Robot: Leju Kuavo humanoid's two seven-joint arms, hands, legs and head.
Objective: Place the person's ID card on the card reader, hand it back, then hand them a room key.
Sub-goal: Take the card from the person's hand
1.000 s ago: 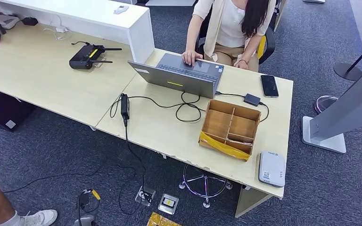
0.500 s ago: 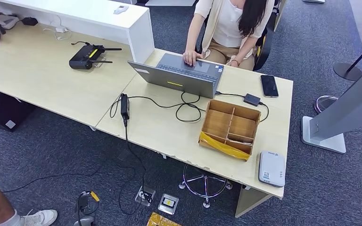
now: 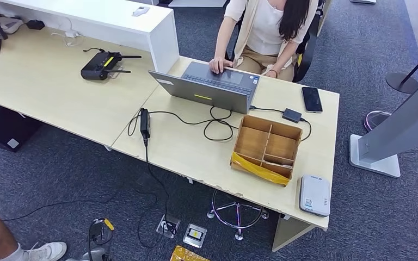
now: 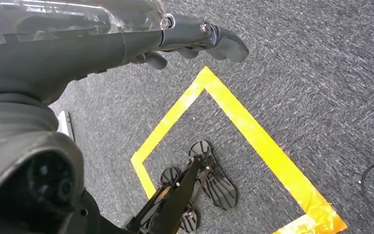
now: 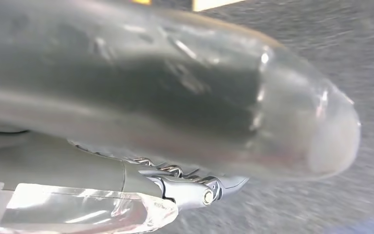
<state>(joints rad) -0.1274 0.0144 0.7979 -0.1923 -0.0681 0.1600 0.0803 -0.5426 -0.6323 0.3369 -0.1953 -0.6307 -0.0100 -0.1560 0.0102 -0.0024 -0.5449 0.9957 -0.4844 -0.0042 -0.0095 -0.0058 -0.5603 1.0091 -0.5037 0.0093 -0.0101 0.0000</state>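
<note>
A white-grey card reader lies at the desk's near right corner. Beside it stands a wooden divided box with a yellow-taped front edge and a thin pale flat item in one near compartment. A person sits at the far side with a hand on the laptop. My left hand hangs over grey carpet, fingers stretched out and holding nothing. My right hand also hangs low, close to the lens and blurred, with nothing in it.
A black phone, a small dark adapter and looped black cables lie on the desk. A power brick sits at its left edge. Yellow floor tape marks the carpet. A grey stand rises to the right.
The whole head picture has shifted very slightly. The person has leaned a little. Nothing on the desk has moved.
</note>
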